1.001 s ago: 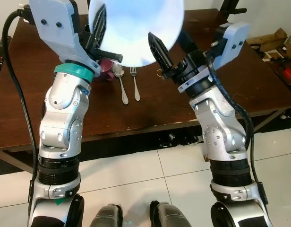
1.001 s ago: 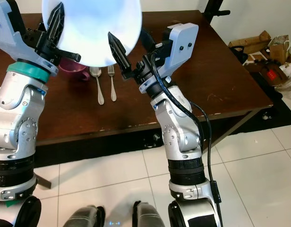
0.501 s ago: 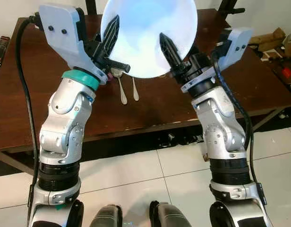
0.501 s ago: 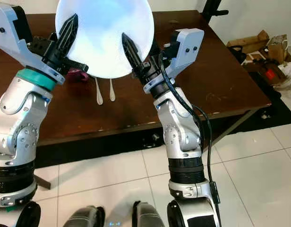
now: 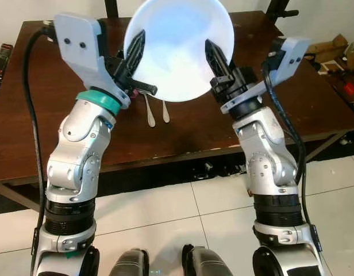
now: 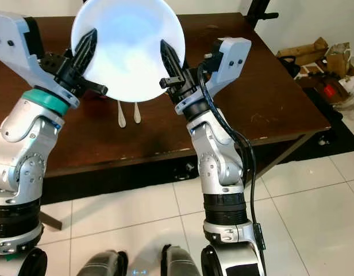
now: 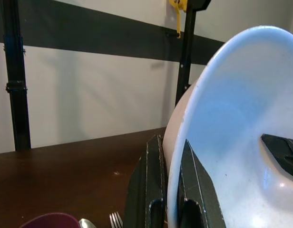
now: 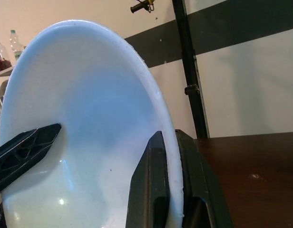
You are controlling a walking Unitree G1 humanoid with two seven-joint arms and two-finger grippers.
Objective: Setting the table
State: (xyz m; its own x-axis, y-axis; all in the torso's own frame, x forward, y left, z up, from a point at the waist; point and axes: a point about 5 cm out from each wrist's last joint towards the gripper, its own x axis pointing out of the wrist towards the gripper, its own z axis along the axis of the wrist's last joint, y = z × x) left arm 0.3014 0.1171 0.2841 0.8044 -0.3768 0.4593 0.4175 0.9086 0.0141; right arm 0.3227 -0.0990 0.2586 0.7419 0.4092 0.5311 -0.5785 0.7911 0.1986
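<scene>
A dark brown wooden table stands on a floor of pale glossy tiles, with a white wall carrying a dark horizontal band behind it and cardboard boxes and clutter on the floor at the far right. On the table, from left to right, lie a maroon mug, a silver metal spoon and a silver metal fork, the 2 utensils side by side and partly hidden beneath the round white ceramic plate. The plate is held in the air above the table, tilted up toward the camera. The left gripper is raised at the plate's left rim, its 2 black fingers clamped on the edge, 1 on each face. The right gripper mirrors this at the right rim, its fingers likewise pinching the edge.
</scene>
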